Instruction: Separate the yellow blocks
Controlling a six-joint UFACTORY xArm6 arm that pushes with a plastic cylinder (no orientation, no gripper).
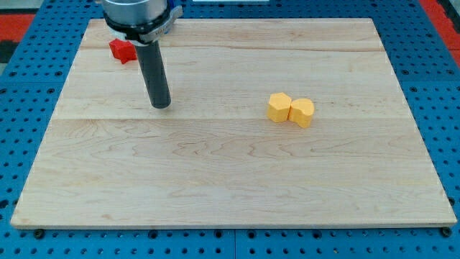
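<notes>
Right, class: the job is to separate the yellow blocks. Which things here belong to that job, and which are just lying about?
Belongs to the job:
- left yellow block
- right yellow block, touching it
- my tip, well off to the view's left of both

Just lying about:
- red block, near the view's top left

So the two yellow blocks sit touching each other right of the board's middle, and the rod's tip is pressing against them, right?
Not quite. The camera view shows the two yellow blocks, one and the other, touching side by side right of the board's middle, but my tip is not against them. It stands well off toward the view's left, nearer the red block.
</notes>
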